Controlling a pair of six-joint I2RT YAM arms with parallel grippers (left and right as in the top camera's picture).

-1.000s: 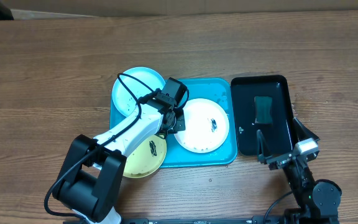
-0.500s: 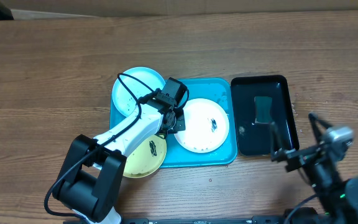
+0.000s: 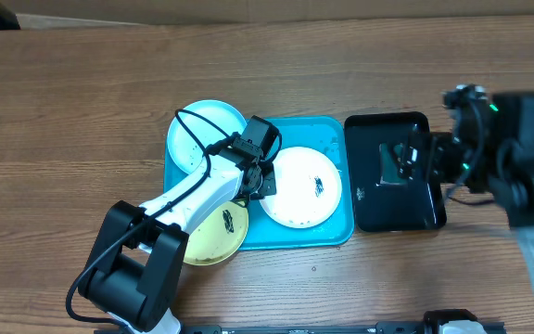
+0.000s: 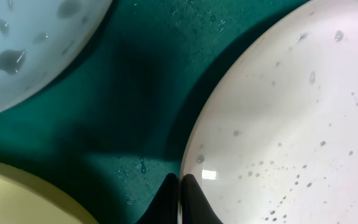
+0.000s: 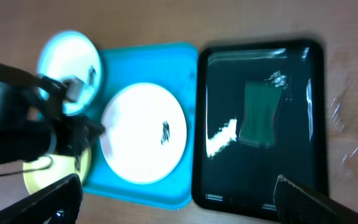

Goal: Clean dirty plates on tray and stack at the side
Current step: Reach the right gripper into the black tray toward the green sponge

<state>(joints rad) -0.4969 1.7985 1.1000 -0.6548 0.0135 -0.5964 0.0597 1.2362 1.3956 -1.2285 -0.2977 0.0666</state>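
You had a brown wood-grain table (image 3: 63, 111) under everything. Two trays lay directly on it, side by side near the middle: the turquoise tray (image 3: 295, 238) on the left and the smaller glossy black tray (image 3: 387, 211) just beside its right edge, their long rims almost touching. A light blue plate (image 3: 197, 134) hung out over the turquoise tray's far left corner, and a yellow-green plate (image 3: 213, 239) over its near left corner. You could not tell whether either plate's rim touched the wood.

right arm (image 3: 515, 153): blurred | yellow-green plate (image 3: 208, 243): partly under left arm (image 3: 197, 192) | white plate (image 4: 291, 124): cropped by frame in left wrist view only
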